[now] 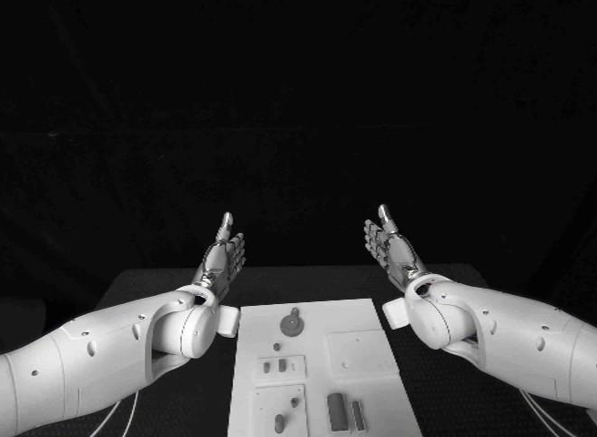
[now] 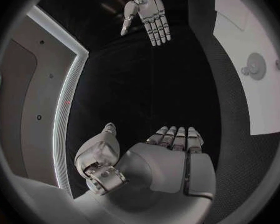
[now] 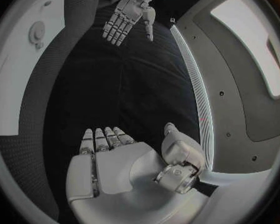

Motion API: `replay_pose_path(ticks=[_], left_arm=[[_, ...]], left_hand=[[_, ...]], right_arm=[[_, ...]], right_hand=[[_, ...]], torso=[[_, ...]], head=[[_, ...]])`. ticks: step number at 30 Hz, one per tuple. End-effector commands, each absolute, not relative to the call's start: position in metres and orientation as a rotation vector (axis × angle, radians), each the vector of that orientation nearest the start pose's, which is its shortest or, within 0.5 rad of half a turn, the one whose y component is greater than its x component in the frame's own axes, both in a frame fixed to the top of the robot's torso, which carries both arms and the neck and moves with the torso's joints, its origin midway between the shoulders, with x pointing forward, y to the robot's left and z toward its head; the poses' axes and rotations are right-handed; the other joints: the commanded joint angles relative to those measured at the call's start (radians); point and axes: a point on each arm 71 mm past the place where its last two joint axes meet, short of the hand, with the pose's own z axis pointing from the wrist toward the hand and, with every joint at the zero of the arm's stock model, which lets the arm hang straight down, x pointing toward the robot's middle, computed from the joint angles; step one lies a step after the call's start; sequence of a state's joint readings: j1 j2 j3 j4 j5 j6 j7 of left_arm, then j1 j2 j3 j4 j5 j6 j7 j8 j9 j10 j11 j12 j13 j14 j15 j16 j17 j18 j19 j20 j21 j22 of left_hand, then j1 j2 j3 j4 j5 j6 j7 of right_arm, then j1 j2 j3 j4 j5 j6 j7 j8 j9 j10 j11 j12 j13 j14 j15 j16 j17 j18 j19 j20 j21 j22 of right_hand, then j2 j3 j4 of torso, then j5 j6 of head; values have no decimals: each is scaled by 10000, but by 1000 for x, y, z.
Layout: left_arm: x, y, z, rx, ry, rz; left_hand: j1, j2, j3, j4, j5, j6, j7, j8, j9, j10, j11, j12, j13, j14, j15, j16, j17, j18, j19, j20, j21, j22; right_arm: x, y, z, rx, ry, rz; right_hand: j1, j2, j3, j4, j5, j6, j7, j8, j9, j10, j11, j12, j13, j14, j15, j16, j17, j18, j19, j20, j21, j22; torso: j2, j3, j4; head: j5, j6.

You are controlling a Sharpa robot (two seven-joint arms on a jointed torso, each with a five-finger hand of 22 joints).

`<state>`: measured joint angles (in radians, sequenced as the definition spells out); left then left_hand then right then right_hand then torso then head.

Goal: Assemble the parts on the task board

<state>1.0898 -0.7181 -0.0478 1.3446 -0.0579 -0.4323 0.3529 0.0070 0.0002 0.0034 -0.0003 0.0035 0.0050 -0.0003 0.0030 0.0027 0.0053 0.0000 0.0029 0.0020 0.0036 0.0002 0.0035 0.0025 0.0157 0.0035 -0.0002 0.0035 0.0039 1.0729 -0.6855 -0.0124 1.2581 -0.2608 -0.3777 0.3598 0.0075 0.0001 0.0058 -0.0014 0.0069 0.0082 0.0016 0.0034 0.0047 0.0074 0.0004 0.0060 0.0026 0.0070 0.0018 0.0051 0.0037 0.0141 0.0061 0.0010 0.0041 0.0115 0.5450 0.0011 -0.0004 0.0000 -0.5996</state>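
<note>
The white task board [image 1: 364, 314] lies in the middle of the table, near me. A round grey part [image 1: 292, 324] sits near its far end, and small grey parts [image 1: 281, 366] and two upright bars [image 1: 346, 411] lie nearer. My left hand [image 1: 221, 255] is raised beyond the board's far left corner, fingers straight and apart, holding nothing. My right hand [image 1: 394, 248] mirrors it beyond the far right corner, also flat and holding nothing. The left wrist view shows my left palm [image 2: 168, 159], the right hand [image 2: 149, 12] opposite and the board [image 2: 264, 109]. The right wrist view shows my right palm [image 3: 115, 164] and the left hand [image 3: 124, 17].
The black table [image 1: 167, 282] extends around the board on both sides, with its far edge just behind my hands. Beyond it is dark background. The board's round part [image 3: 37, 33] also appears in the right wrist view.
</note>
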Motion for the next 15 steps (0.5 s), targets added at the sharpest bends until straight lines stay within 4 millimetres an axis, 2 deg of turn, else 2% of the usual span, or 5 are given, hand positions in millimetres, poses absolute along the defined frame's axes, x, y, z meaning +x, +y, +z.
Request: replay_pose_path(ticks=[1,8,15], left_arm=[[489,207,-240,-11991,12940,-12230],[466,194,-227,-12077,12291,-12285],[462,192,-224,-12089,12178,-12289]], left_hand=[[-70,-2,-34,3,-35,-50,3,-30,-27,-53,0,-29,-20,-36,-2,-35,-25,-157,-35,2,-35,-39],[-70,-2,-34,3,-35,-50,3,-30,-27,-53,0,-29,-20,-36,-2,-35,-25,-157,-35,2,-35,-39],[-70,-2,-34,3,-35,-50,3,-30,-27,-53,0,-29,-20,-36,-2,-35,-25,-157,-35,2,-35,-39]], right_arm=[[501,-209,-240,10967,13043,12366],[473,-197,-229,11782,12378,12347],[462,-192,-224,12088,12179,12290]], right_hand=[[-75,-1,-58,14,-69,-82,-16,-34,-47,-74,-4,-60,-26,-70,-18,-51,-37,-141,-61,-10,-41,-115],[-75,-1,-58,14,-69,-82,-16,-34,-47,-74,-4,-60,-26,-70,-18,-51,-37,-141,-61,-10,-41,-115],[-75,-1,-58,14,-69,-82,-16,-34,-47,-74,-4,-60,-26,-70,-18,-51,-37,-141,-61,-10,-41,-115]], torso=[[-8,-11,4],[-8,-11,4],[-8,-11,4]], head=[[0,-4],[0,-4],[0,-4]])
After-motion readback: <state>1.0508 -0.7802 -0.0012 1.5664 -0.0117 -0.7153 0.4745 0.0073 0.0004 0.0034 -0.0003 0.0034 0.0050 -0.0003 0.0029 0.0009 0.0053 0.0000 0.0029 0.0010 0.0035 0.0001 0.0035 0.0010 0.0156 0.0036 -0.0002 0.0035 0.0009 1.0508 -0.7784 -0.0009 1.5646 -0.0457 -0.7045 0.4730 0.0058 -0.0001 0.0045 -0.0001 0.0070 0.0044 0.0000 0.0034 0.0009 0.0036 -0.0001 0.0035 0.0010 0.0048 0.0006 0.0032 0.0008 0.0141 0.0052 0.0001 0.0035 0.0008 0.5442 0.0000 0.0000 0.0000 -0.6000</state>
